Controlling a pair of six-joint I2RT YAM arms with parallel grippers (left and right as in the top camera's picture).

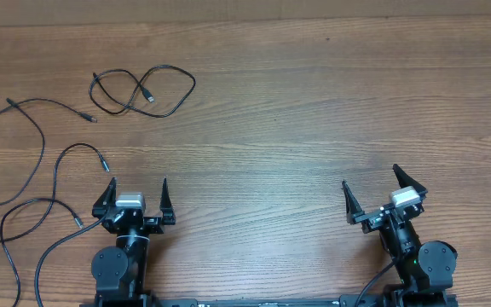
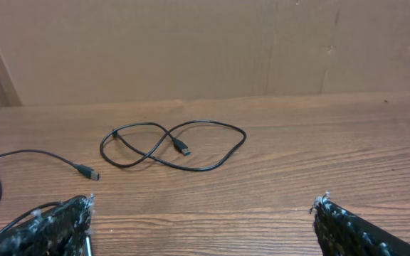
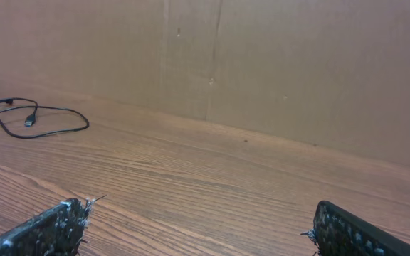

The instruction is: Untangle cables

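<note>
Cables on the far-left part of the worktop, ahead of the left gripper and well apart from the right.

The looped cable [image 1: 143, 90] lies toward the far edge, crossing itself more than once, its long axis running left to right; separate strands [image 1: 37, 162] trail toward the left edge, one plug end just beside the left gripper [image 1: 135, 198]. That gripper stands released, jaws wide, holding nothing, and is plainly the nearer arm; the loop sits straight ahead of it. The right gripper [image 1: 384, 192], likewise released and empty, has bare worktop [image 1: 314, 111] before it. Open wood right of the loop gives room to draw a strand out; the left edge looks the risk.
</note>
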